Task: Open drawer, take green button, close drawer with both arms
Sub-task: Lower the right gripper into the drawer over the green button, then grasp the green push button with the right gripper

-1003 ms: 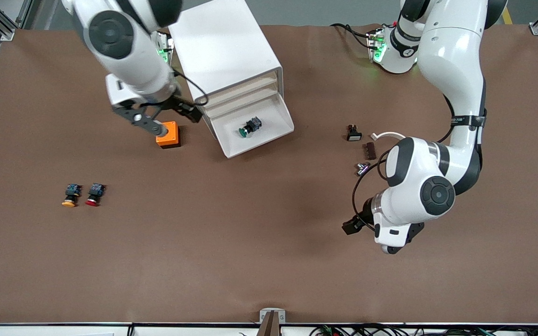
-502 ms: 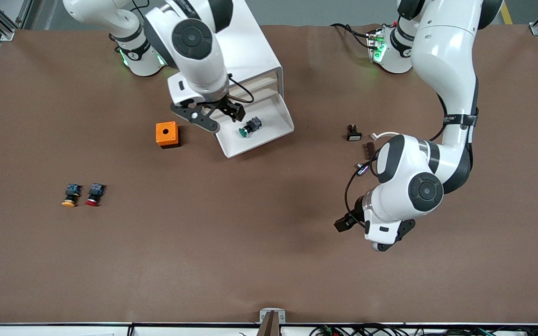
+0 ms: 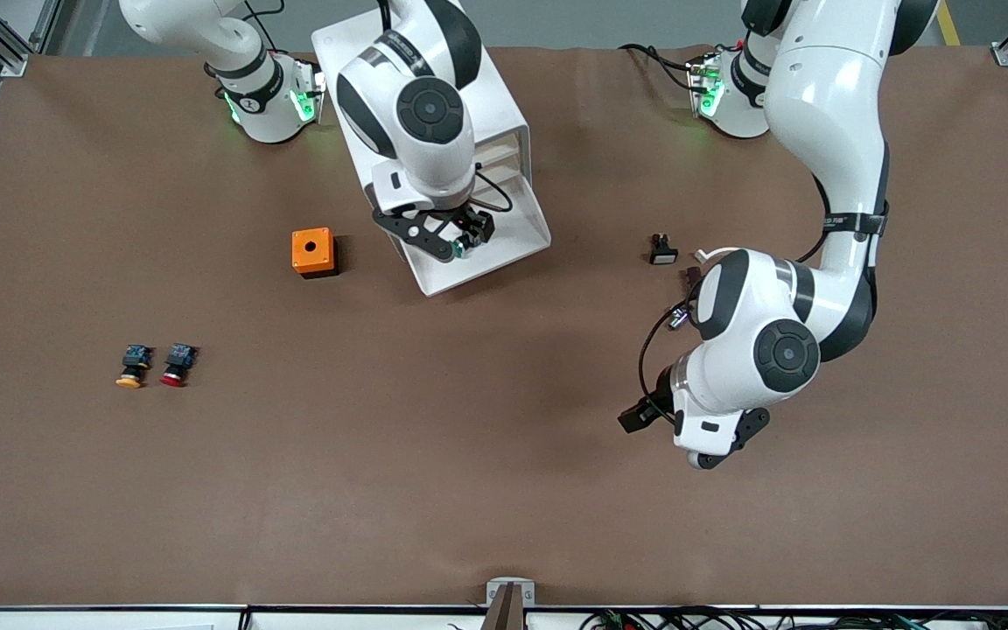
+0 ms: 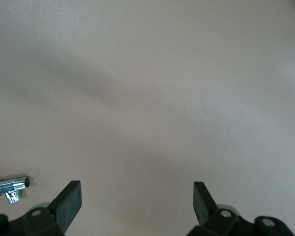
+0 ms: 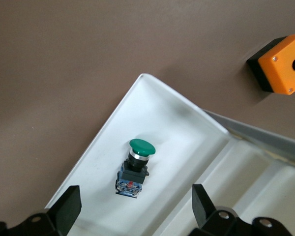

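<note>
The white cabinet (image 3: 502, 98) stands near the right arm's base with its lowest drawer (image 3: 523, 250) pulled open. The green-capped button (image 3: 460, 248) lies on its side in the drawer, also seen in the right wrist view (image 5: 135, 167) on the drawer's floor (image 5: 103, 142). My right gripper (image 3: 451, 234) is open high above the drawer, coming down toward the button, which is not yet between its fingers. My left gripper (image 3: 723, 442) is open and empty over bare brown table (image 4: 136, 189) toward the left arm's end.
An orange box (image 3: 312, 251) with a hole sits beside the drawer (image 5: 285, 61). Yellow-capped (image 3: 130, 366) and red-capped (image 3: 177, 364) buttons lie toward the right arm's end. A small black switch (image 3: 663, 249) and a metal piece (image 3: 677, 317) (image 4: 10, 186) lie by the left arm.
My right gripper has swung from over the orange box to over the button in the open drawer. My left arm has drifted slightly toward the right arm's end.
</note>
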You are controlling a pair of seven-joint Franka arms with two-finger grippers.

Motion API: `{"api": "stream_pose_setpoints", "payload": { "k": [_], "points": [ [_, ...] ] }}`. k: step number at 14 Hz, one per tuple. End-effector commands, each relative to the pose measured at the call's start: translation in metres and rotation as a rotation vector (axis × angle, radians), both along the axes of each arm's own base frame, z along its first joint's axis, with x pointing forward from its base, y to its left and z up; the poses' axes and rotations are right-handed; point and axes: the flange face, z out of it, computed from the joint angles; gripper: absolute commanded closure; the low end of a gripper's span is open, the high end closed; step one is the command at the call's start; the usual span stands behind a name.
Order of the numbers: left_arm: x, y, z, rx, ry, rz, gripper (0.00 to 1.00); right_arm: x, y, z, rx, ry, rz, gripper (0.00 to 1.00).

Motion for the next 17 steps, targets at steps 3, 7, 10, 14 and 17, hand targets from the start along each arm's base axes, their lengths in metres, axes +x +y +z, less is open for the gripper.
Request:
{"api": "stream_pose_setpoints", "payload": {
  "k": [3,7,10,14,17],
  "points": [
    [-0.006,-0.008,0.002,0.007,-0.013,-0.021,0.0,-0.005,0.015,-0.039,-0.042,0.01,0.002,0.0],
    [-0.004,-0.01,-0.003,0.006,-0.028,-0.029,0.0,-0.002,0.017,-0.057,-0.052,0.006,-0.04,0.0],
    [-0.005,-0.011,-0.005,0.007,-0.027,-0.029,0.0,-0.002,0.019,-0.072,-0.072,0.011,-0.09,0.0],
    [-0.008,-0.017,-0.004,0.009,-0.029,-0.039,0.0,-0.003,0.019,-0.081,-0.086,0.015,-0.143,0.0],
    [-0.01,-0.023,-0.005,0.009,-0.03,-0.048,0.0,-0.01,0.027,-0.09,-0.097,0.016,-0.167,0.0]
  ]
}}
